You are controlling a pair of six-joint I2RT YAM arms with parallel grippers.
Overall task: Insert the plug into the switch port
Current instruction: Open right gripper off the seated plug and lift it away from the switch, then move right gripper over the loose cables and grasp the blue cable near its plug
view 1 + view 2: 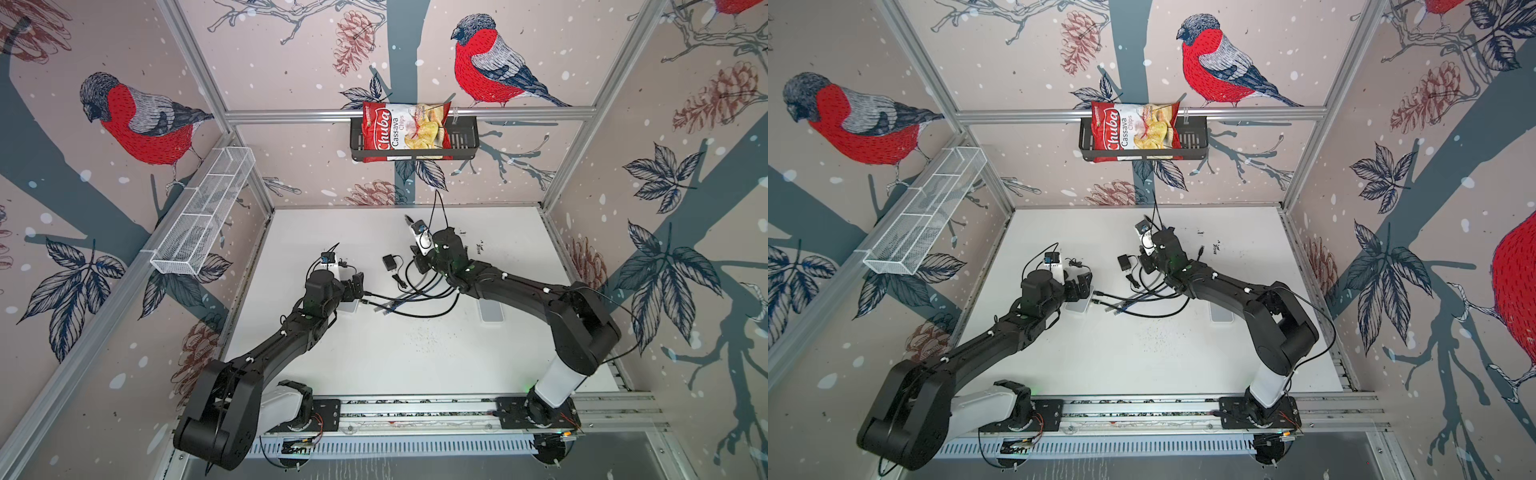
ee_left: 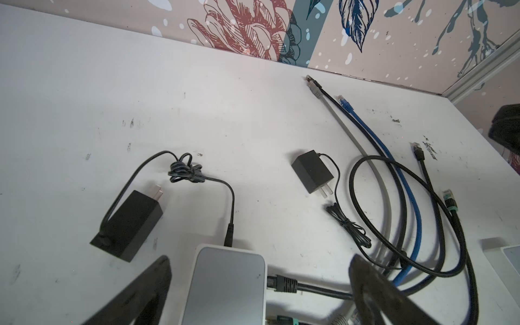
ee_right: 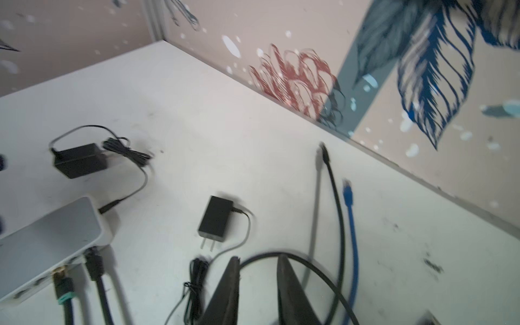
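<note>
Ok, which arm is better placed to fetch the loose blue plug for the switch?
Right. The right gripper hangs over the cable loops, the blue plug lying just ahead of it. The left gripper stands open astride the switch, well placed to steady it.

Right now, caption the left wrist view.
Open left gripper flanks the white switch; a black plug sits in its port.
</note>
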